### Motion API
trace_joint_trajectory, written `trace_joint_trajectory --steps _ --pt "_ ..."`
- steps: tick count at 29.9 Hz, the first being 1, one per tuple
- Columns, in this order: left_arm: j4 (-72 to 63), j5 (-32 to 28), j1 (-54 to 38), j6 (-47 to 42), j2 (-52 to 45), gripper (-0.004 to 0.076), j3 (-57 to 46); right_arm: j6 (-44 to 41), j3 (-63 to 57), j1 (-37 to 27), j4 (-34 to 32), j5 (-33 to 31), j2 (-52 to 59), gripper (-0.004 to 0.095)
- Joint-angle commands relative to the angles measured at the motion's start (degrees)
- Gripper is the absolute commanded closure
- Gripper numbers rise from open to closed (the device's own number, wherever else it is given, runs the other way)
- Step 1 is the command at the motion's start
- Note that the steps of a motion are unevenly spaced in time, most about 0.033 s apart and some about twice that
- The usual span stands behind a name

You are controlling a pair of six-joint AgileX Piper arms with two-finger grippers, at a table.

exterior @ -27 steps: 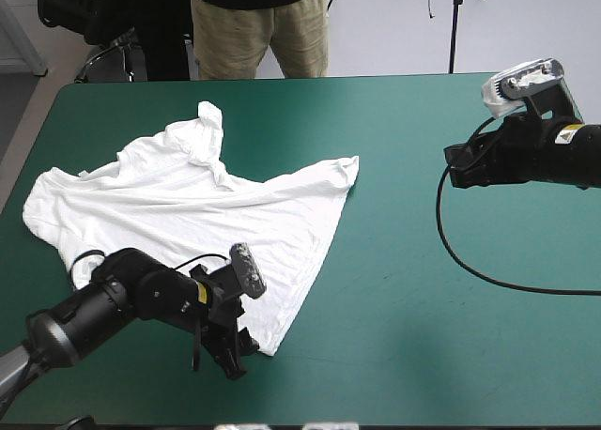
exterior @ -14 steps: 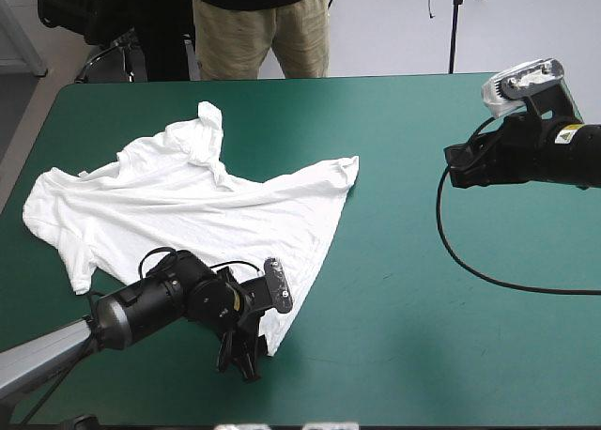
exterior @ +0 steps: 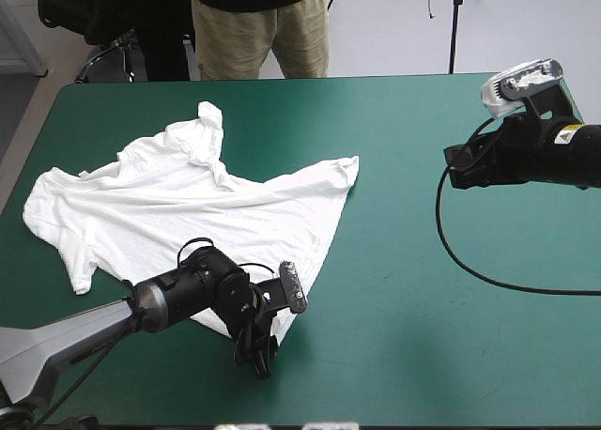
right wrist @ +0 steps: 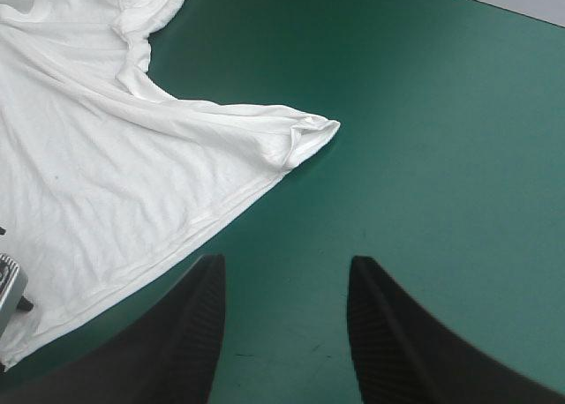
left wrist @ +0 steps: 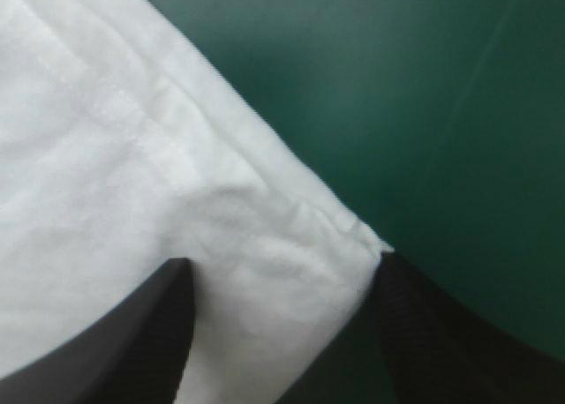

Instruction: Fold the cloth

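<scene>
Just one T-shirt (exterior: 188,214); two end effectors (left wrist: 281,276) (right wrist: 284,267)

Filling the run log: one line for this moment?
T-shirt spread | left pincer open astride near corner | right pincer open, clear of it

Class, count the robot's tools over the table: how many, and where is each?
2. The left tool is open around the T-shirt's near corner; the right tool is open above bare teal-green cover at the right.
</scene>
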State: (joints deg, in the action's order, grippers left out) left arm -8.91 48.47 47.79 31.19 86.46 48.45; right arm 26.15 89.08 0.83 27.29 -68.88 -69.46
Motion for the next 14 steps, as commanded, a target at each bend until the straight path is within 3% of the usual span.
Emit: trace_joint_trajectory --steps 1,3,7,14 --pt "-4.14 -1.68 0.42 -0.88 2.87 0.0323 -0.05 0.46 1.4 -0.14 1.64 2.56 1.21 0.0494" --pt "-5.21 -0.67 0.42 -1.83 3.33 0.0423 -0.05 0.46 1.4 -0.14 1.64 2.2 1.21 0.0494" --pt "-8.54 -0.44 0.42 -4.42 3.33 0.0741 -0.05 0.46 1.36 -0.14 2.78 0.79 0.48 0.0494" --pt "-10.68 3.06 0.42 -5.81 3.33 0.0741 -0.05 2.49 1.36 -0.14 5.42 0.88 -8.95 0.0475"
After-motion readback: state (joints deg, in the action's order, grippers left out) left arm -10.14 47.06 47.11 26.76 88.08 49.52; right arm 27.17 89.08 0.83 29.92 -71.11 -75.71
